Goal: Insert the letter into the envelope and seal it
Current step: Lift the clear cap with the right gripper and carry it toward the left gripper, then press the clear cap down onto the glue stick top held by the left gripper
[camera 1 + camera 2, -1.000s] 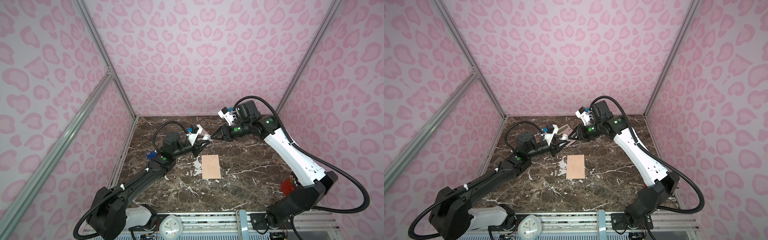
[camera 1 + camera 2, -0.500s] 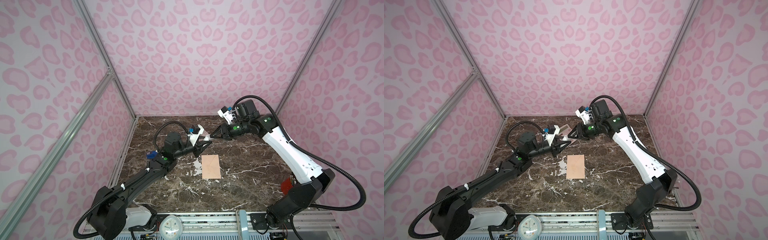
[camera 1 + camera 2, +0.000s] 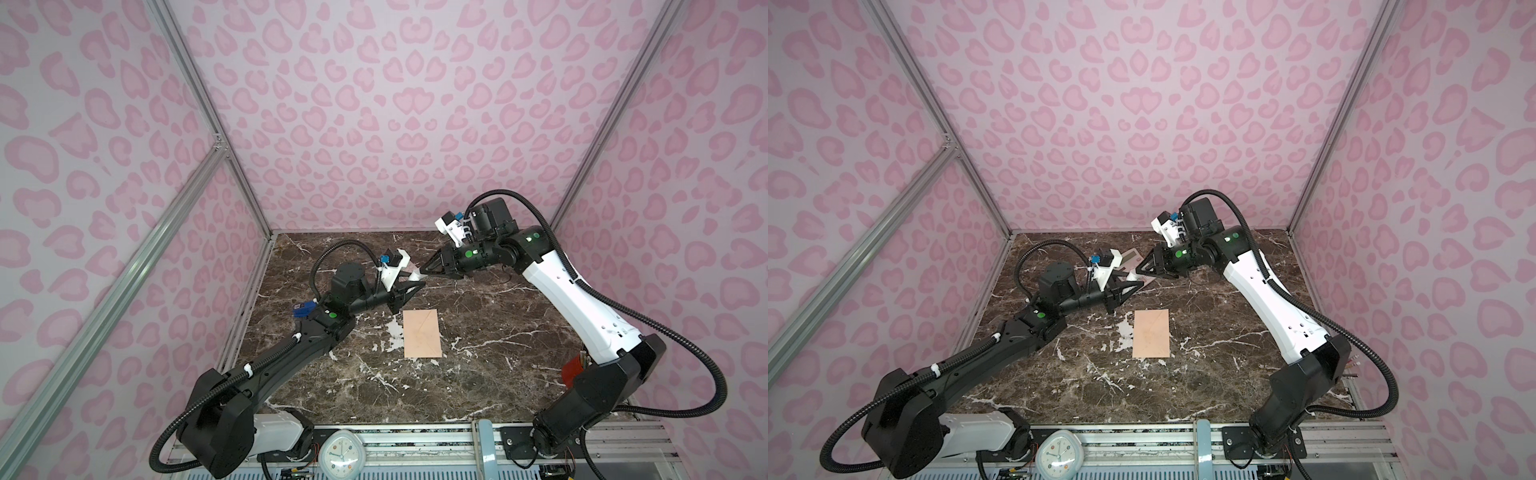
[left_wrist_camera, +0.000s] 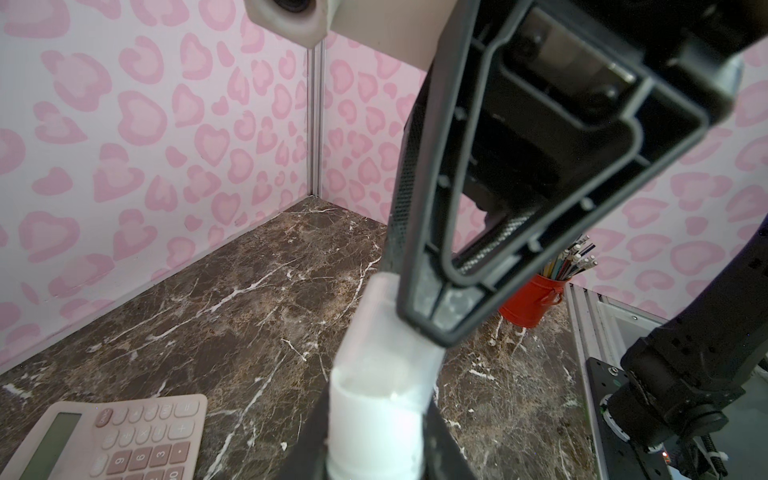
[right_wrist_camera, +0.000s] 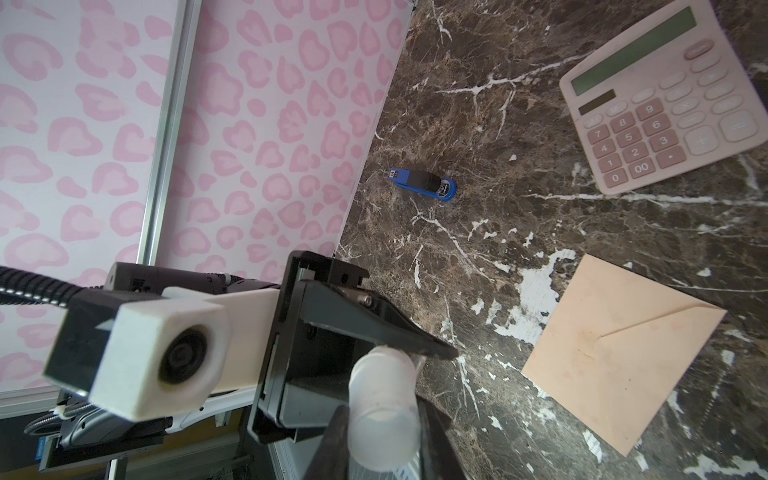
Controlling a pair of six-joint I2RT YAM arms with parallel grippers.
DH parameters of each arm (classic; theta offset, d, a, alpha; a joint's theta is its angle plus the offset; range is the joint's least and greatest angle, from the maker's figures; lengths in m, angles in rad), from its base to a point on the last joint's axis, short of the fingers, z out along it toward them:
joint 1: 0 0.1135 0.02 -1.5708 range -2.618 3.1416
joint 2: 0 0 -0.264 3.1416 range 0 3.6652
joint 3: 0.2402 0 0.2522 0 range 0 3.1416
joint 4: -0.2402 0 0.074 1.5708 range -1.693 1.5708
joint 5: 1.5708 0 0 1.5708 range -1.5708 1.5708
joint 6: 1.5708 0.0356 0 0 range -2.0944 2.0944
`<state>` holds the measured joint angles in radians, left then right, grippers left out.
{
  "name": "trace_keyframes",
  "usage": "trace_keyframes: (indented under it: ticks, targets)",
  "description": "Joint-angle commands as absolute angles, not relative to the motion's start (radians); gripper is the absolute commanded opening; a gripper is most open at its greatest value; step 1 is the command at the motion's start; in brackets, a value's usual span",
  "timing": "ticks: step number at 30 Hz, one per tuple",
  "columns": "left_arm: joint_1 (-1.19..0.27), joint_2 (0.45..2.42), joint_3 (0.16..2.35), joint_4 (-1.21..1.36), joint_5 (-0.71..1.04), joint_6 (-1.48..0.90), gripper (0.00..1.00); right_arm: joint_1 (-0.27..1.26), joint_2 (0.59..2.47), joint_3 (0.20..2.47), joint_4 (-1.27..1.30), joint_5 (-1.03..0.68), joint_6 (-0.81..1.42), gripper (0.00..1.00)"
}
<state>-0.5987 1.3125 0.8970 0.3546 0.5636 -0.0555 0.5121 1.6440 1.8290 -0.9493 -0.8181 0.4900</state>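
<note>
The peach envelope [image 3: 422, 332] [image 3: 1151, 332] lies flat mid-table, and in the right wrist view the envelope [image 5: 615, 361] shows its pointed flap folded down. The letter is out of view. Above the table behind the envelope, my two grippers meet tip to tip on a short white translucent tube [image 4: 374, 399] [image 5: 382, 399]. My left gripper [image 3: 419, 284] [image 4: 374, 457] is shut on one end. My right gripper [image 3: 424, 271] [image 5: 382, 449] is shut on the other end.
A pink calculator [image 5: 665, 104] [image 4: 124, 436] lies at the back, just behind the grippers. A blue stapler [image 5: 422, 185] sits near the left wall. A red cup of pens [image 4: 532, 299] stands at the front right by the right arm's base. A clock [image 3: 343, 455] is on the front rail.
The right arm has shifted slightly while both grippers keep hold of the tube. The envelope has not moved.
</note>
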Motion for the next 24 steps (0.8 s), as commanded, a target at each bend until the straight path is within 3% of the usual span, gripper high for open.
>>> trace_keyframes:
  ticks: [1,24]
  targets:
    - [-0.610,1.318,0.923,0.387,0.615,-0.029,0.04,0.518,1.663,1.842,-0.937,-0.859,0.477,0.26]
    - [-0.619,1.325,0.946,0.400,0.591,-0.012,0.04,0.537,1.736,1.926,-1.052,-0.856,0.409,0.24]
